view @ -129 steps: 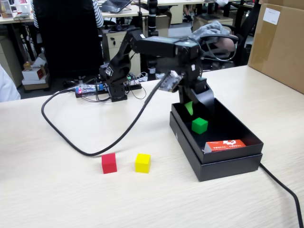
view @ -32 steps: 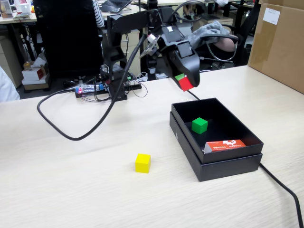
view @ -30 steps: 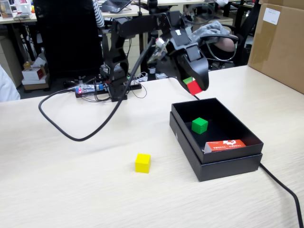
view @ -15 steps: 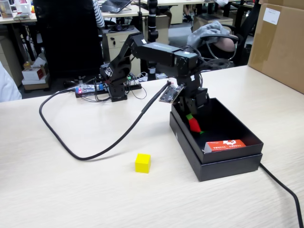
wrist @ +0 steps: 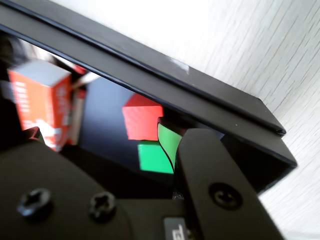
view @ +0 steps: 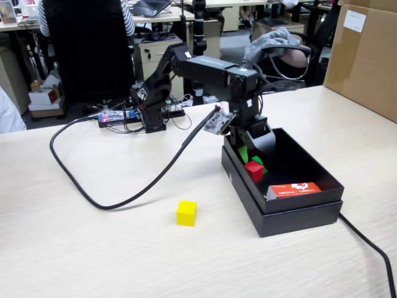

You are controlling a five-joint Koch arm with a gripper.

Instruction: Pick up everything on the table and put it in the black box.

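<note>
Fixed view, left to right.

Thick black cable (view: 124, 192) loops over the pale wood-grain table (view: 74, 248), running toward the arm's base; it is slack and clear of the cubes.

Small yellow cube (view: 186, 212) sits alone on the tabletop, well apart from the box and untouched. Judged the one item left to collect.

Black Koch arm reaches down over the far-left corner of the shallow matte black box (view: 298, 214), gripper (view: 247, 156) lowered inside the walls, presumably so a release drops only a little way.

Small red cube (view: 253, 171) lies in the tray, against the small green cube (view: 260, 162), just below the jaws. Wrist view shows the red one apart from the green-padded fingertip (wrist: 169, 142), so the jaws look parted and empty.

Flat orange-red and white carton (view: 294, 189) lies at the tray's near end.
</note>
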